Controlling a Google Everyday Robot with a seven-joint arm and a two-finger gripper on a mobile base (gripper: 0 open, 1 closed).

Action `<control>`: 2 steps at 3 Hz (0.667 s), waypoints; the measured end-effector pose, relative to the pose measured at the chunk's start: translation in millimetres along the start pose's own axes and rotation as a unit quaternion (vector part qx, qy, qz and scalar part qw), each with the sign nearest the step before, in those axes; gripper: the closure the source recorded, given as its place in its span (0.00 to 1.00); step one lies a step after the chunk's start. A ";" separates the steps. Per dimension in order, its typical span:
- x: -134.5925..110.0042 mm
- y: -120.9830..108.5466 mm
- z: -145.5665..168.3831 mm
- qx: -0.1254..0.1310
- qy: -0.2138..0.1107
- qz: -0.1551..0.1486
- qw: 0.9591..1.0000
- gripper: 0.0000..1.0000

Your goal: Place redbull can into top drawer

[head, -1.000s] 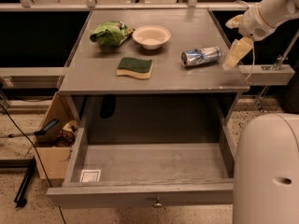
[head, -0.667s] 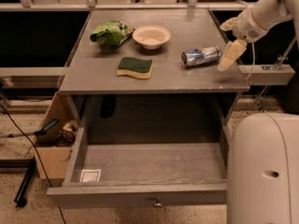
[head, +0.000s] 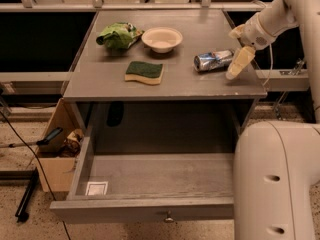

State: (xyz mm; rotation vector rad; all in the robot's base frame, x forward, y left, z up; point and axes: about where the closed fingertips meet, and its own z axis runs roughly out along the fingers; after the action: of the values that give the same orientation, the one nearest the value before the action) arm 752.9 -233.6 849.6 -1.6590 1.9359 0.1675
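Observation:
The redbull can point(head: 213, 60), silver and blue, lies on its side on the grey table top, right of the middle. My gripper point(head: 238, 65) hangs just right of the can, its pale fingers point(head: 239, 61) pointing down and close to the can's right end. The top drawer point(head: 150, 176) stands pulled out below the table top, with a white sticker point(head: 96, 188) on its floor at the front left and a small round knob point(head: 169, 217) on its front.
A green sponge point(head: 144, 72), a white bowl point(head: 162, 38) and a green snack bag point(head: 118, 35) lie on the table top point(head: 165, 86). A brown cardboard box point(head: 56, 149) stands on the floor at the left. My white arm point(head: 277, 184) fills the lower right.
My gripper has moved left and a little down, closer to the can's right end. The can has not moved.

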 end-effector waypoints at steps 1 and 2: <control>0.8 3.8 12.7 -0.015 -0.005 0.014 1.000 0.03; 0.7 3.8 12.7 -0.015 -0.005 0.014 1.000 0.27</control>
State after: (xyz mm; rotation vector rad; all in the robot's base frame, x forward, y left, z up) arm 753.7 -227.7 837.7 -1.6474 1.9580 0.2164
